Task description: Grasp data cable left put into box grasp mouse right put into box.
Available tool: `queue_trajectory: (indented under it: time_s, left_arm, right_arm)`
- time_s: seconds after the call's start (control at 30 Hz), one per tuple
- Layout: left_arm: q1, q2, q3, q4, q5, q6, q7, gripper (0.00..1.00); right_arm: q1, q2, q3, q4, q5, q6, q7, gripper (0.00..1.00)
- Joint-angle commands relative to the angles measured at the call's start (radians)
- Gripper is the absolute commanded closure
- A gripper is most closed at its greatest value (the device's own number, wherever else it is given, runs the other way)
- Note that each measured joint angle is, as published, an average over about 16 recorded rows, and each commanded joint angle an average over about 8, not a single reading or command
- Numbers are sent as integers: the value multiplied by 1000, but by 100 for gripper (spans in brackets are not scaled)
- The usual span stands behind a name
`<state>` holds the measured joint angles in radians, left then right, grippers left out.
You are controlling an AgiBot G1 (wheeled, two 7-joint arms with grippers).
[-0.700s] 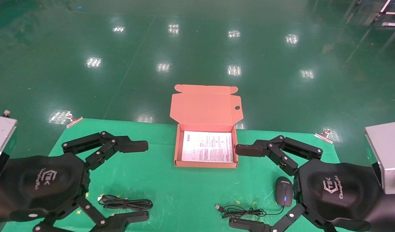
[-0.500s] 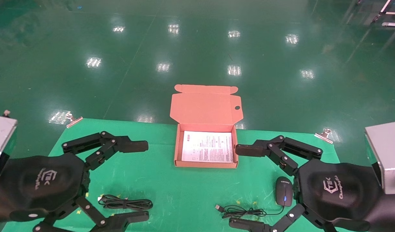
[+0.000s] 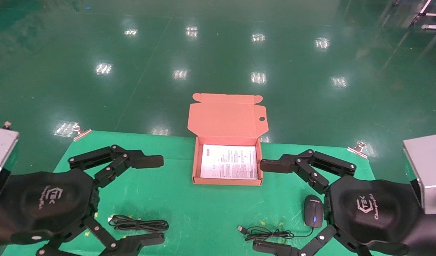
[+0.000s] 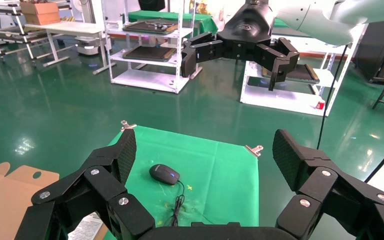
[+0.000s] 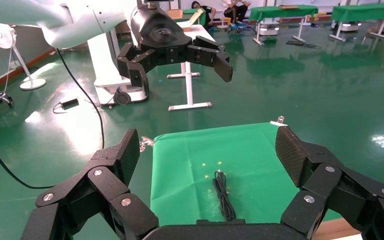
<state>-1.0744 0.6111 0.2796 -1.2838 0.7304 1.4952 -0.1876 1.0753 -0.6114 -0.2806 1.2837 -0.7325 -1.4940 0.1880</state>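
The brown box (image 3: 194,167) lies open at the table's far middle, lid flap up and a white printed sheet inside. The coiled data cable (image 3: 139,224) rests near the front left, between the spread fingers of my left gripper (image 3: 157,200), which hangs open above the cloth. The black mouse (image 3: 313,211) with its blue wheel sits at the front right, beside my open right gripper (image 3: 263,205). Across the table, the left wrist view shows the mouse (image 4: 164,174) beyond the open left gripper (image 4: 206,157). The right wrist view shows the data cable (image 5: 222,195) beyond the open right gripper (image 5: 207,155).
The mouse's cord and USB plug (image 3: 267,233) trail left of the mouse. Green cloth (image 3: 210,202) covers the table, held by metal clips (image 3: 358,148) at the far corners. Grey housings (image 3: 425,170) flank both sides. Shiny green floor lies beyond the far edge.
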Motion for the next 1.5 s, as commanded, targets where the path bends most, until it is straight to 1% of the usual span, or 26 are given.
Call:
queue_trajectory:
  time_s: [0.03,0.5,0.67,0.83,1.03,1.2,1.33,1.5]
  left_arm:
    - [0,0,0,0,0,0,0,0]
    - [-4,0,4,-3,10,-1,1,0]
    - [-26,-1,19,-22,48,11,3,0]
    - [-72,12,54,-27,120,18,-5,0]
    - [-139,35,112,-20,234,35,-25,0]
    - [-223,71,183,-18,364,48,-72,0]
    - [-305,114,263,-32,511,58,-96,0]
    - [-401,169,381,-53,710,64,-85,0]
  right_arm:
    - [0,0,0,0,0,0,0,0]
    - [0,0,0,0,0,0,0,0]
    - [6,3,-3,6,-14,1,-6,0]
    - [36,8,-17,26,-69,-10,-26,0]
    - [113,4,-62,47,-187,-40,-53,0]
    - [216,-19,-137,55,-328,-63,-85,0]
    - [321,-46,-226,60,-466,-72,-128,0]
    - [431,-85,-355,66,-625,-73,-195,0]
